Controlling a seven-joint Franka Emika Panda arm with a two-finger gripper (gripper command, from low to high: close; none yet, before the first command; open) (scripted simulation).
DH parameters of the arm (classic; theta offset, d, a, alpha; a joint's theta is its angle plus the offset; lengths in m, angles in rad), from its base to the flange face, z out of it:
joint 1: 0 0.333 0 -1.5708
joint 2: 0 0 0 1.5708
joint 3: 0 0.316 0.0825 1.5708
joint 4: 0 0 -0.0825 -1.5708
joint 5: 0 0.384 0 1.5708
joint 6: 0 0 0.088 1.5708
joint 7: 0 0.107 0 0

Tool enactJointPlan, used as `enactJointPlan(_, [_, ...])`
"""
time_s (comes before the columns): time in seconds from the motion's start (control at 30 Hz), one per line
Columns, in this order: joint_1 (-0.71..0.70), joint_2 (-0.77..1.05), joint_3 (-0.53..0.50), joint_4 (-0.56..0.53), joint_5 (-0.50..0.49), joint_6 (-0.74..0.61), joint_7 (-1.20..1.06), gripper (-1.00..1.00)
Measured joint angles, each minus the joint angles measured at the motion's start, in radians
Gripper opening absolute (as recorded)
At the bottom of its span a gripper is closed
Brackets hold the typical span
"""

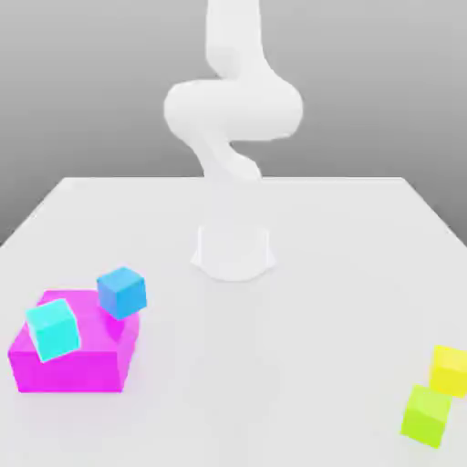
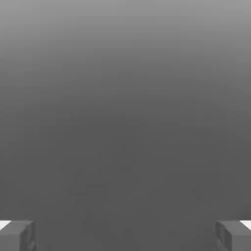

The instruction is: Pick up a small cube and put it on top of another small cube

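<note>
Four small cubes lie on the white table in the exterior view. At that view's left, a tilted cyan cube rests on a large magenta block. A blue cube sits at the block's far right corner; whether it stands on the block or just behind it I cannot tell. At the right edge, a yellow cube touches a lime-green cube in front of it. In the hand view my gripper is open, its grey fingertips set wide apart with nothing between them, facing plain grey background.
The arm's white base stands at the middle of the table, and the arm rises from it out of the top of the exterior view. The table's far edge runs behind the base.
</note>
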Motion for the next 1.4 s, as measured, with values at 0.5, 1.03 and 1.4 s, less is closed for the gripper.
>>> enactJointPlan(0.5, [0.158,0.549,0.107,-0.039,-0.037,0.189,-0.22,0.0])
enactJointPlan(1.03, [0.328,1.134,0.147,-0.045,-0.178,0.436,-0.326,0.0])
enactJointPlan(1.4, [0.327,1.129,0.149,-0.047,-0.174,0.431,-0.329,-1.0])
